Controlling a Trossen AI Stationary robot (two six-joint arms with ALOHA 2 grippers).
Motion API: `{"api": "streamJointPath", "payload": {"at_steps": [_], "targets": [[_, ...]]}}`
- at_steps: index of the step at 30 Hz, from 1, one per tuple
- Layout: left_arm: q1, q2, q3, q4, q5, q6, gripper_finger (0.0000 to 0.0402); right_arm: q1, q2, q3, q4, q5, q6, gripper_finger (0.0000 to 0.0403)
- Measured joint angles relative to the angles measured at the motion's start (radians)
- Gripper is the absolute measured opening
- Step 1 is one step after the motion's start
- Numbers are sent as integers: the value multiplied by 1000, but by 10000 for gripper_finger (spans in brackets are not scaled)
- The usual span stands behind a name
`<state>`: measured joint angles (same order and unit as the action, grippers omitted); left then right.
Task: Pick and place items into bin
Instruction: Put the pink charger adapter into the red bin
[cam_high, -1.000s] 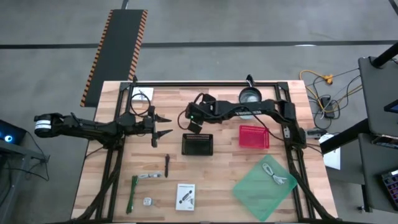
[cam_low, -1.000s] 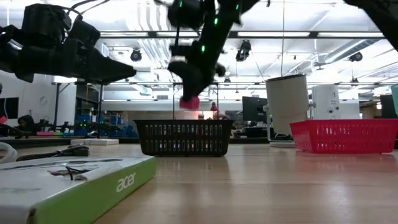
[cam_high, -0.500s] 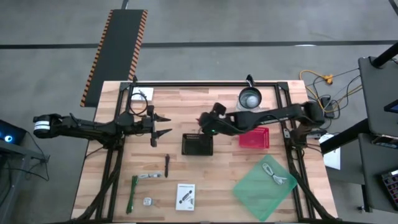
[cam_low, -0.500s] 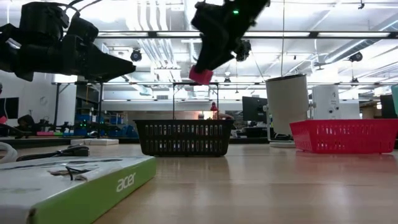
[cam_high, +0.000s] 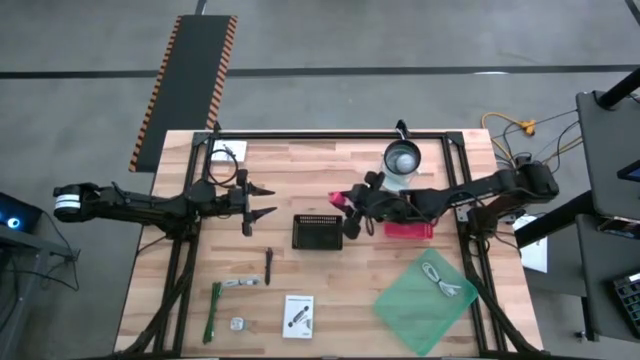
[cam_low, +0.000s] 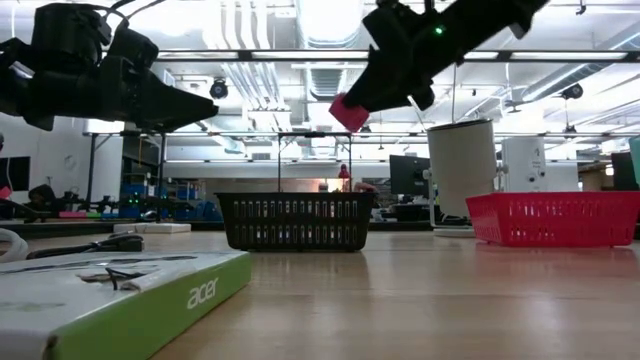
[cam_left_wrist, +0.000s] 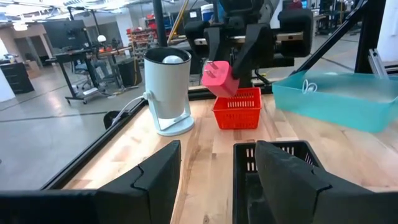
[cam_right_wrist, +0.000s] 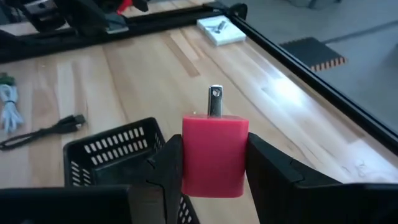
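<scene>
right gripper (cam_high: 343, 207) pinches pink plug cube (cam_right_wrist: 214, 154) between both fingers, held in air just beside black basket (cam_high: 317, 231), above table (cam_high: 340, 290). left gripper (cam_high: 263, 201) hovers left of basket, fingers spread, empty.

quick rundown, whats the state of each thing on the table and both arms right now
right gripper: jaws shut on the pink plug block, in the air
left gripper: jaws open, empty, off the table
black basket: upright on the table
red basket: upright, partly under the right arm
green strip tool: flat on the table
white card: flat on the table
</scene>
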<state>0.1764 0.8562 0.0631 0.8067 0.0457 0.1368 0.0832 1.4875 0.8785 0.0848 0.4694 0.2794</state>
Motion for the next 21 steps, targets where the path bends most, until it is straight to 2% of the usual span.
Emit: {"api": "streamJointPath", "payload": {"at_steps": [4, 21], "targets": [[0, -3, -2, 1, 0, 0, 192, 9, -12, -52, 57, -1, -1, 128], [0, -11, 3, 2, 0, 7, 192, 44, -15, -66, -1, -6, 13, 128]]}}
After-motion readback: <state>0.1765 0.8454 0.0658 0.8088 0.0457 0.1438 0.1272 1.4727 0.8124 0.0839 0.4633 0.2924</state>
